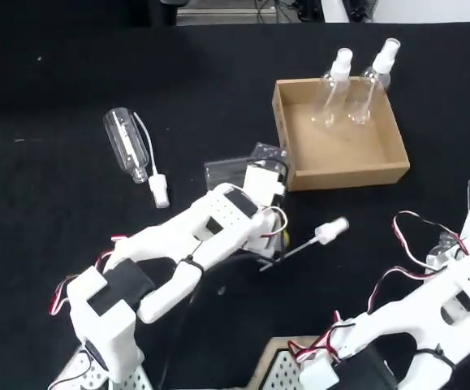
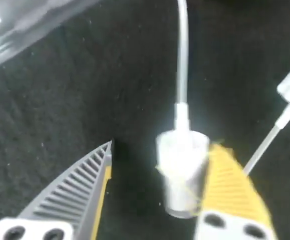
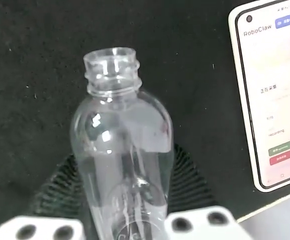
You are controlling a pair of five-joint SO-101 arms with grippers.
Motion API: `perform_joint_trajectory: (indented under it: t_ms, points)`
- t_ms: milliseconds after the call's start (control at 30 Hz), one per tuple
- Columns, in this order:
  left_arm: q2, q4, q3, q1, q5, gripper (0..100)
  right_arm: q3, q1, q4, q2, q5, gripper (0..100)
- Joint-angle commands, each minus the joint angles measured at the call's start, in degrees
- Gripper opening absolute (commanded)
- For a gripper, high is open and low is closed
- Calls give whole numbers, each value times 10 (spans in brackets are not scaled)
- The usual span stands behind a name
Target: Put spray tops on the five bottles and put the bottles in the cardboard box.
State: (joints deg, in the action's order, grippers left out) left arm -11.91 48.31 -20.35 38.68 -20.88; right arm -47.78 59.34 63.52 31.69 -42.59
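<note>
My left gripper (image 2: 162, 147) is open just above the black table. A white spray top (image 2: 181, 170) lies between its fingers, against the yellow finger (image 2: 230, 190), with its tube pointing away. A second spray top (image 1: 332, 230) lies just right of that gripper (image 1: 273, 237). My right gripper (image 3: 122, 172) is shut on a clear bottle (image 3: 119, 135) with a bare neck, at the table's right side (image 1: 450, 244). Another clear bottle (image 1: 126, 140) lies at the left with a spray top (image 1: 159, 190) beside its neck. Two capped bottles (image 1: 334, 88) (image 1: 372, 81) stand in the cardboard box (image 1: 344, 172).
A phone (image 3: 272, 95) with a lit screen lies beside the held bottle. A clear bottle lies left of the box, close to the left gripper. A clear object (image 2: 24, 22) sits at the edge of the left wrist view.
</note>
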Motion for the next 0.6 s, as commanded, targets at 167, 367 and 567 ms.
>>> perform_joint_trajectory:
  t_ms: [167, 367, 567]
  points:
    - [9, 74, 24, 2, 73, 125, -64, -83, -30, 0, 24, 11]
    - [23, 151, 20, -13, 169, 124, -157, -120, -165, 0, 66, 11]
    - [132, 203, -5, -71, 229, 124, -207, -167, -210, 0, 102, 11]
